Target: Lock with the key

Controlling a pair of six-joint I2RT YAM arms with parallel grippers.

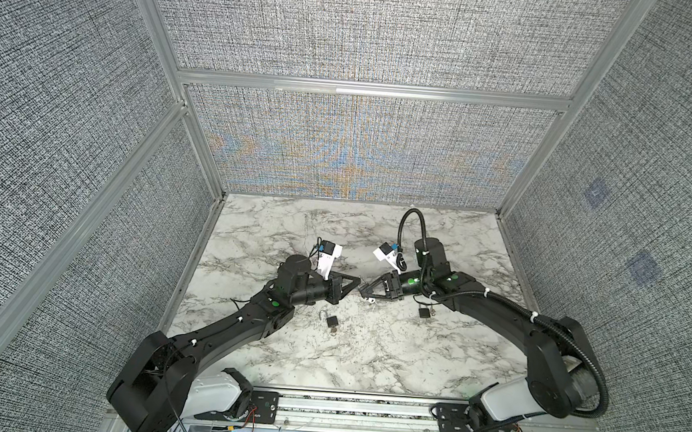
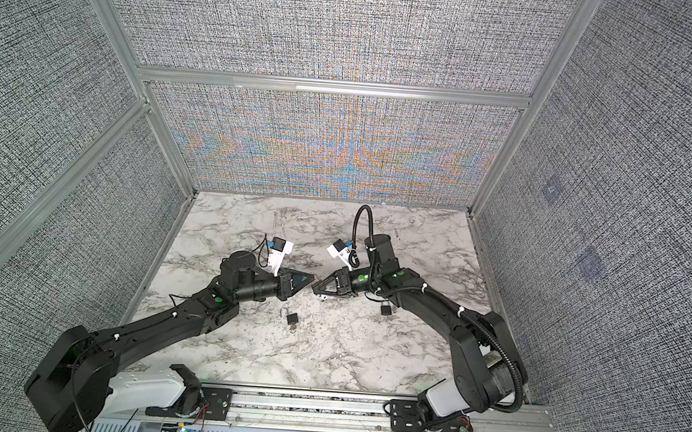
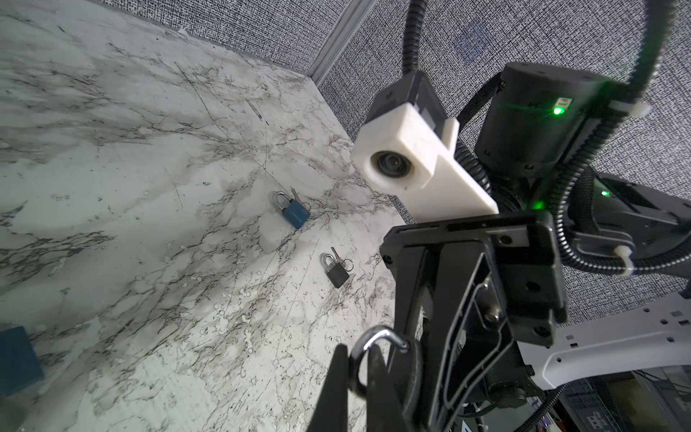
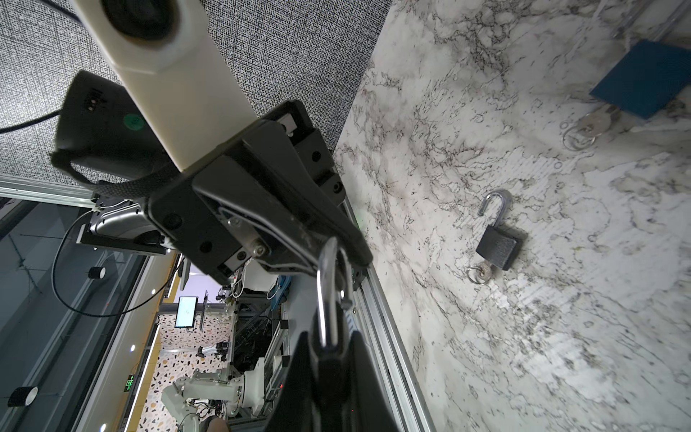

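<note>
A small black padlock (image 4: 331,368) hangs in the air between my two grippers above the middle of the marble table (image 1: 325,365). My right gripper (image 4: 331,334) is shut on its body. My left gripper (image 3: 358,348) is shut on its silver shackle (image 3: 374,334), which also shows in the right wrist view as a shackle (image 4: 329,295) rising from the body. I cannot tell whether the shackle is latched. In both top views the left gripper (image 1: 357,281) and right gripper (image 1: 363,293) meet tip to tip. This padlock's key ring shows just below my right gripper's fingertips.
An open black padlock (image 1: 330,320) with a key (image 4: 482,271) in it lies near the left arm. A closed black padlock (image 1: 424,312) with keys lies under the right arm. A blue padlock (image 3: 295,211) lies beyond it, and another blue padlock (image 4: 643,78) lies under the grippers.
</note>
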